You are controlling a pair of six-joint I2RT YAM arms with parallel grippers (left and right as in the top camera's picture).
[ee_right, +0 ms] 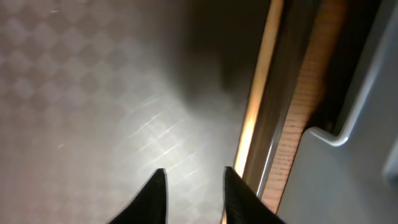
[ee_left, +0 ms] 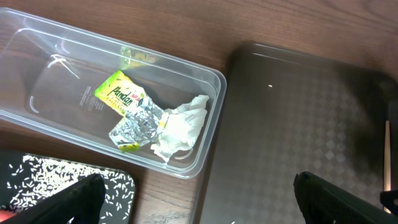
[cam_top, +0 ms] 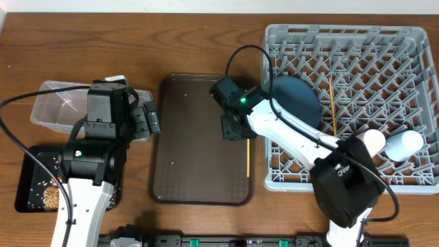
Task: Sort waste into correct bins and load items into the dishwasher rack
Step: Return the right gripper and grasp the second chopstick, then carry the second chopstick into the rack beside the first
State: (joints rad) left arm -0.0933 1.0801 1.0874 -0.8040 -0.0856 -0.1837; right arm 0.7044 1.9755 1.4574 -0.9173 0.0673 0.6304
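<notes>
One wooden chopstick (cam_top: 247, 155) lies along the right edge of the dark brown serving tray (cam_top: 199, 171); another (cam_top: 333, 106) rests in the grey dishwasher rack (cam_top: 411, 41) beside the blue plate (cam_top: 296, 99). My right gripper (cam_top: 234, 130) hovers low over the tray, open narrowly with nothing between its fingers. In the right wrist view the chopstick (ee_right: 260, 87) runs under the tip of the right finger (ee_right: 239, 196). My left gripper (ee_left: 199, 211) is wide open above the clear tub (ee_left: 37, 93), which holds the crumpled wrapper (ee_left: 127, 109). Rice (ee_left: 56, 177) lies in the black tray (cam_top: 31, 171).
White crumpled paper (ee_left: 183, 127) lies in the tub next to the wrapper. Two pale cups (cam_top: 387, 143) lie on their sides at the rack's front right. A brown food lump (cam_top: 49, 197) sits in the black tray. A strip of wooden table (ee_right: 305, 106) separates serving tray and rack.
</notes>
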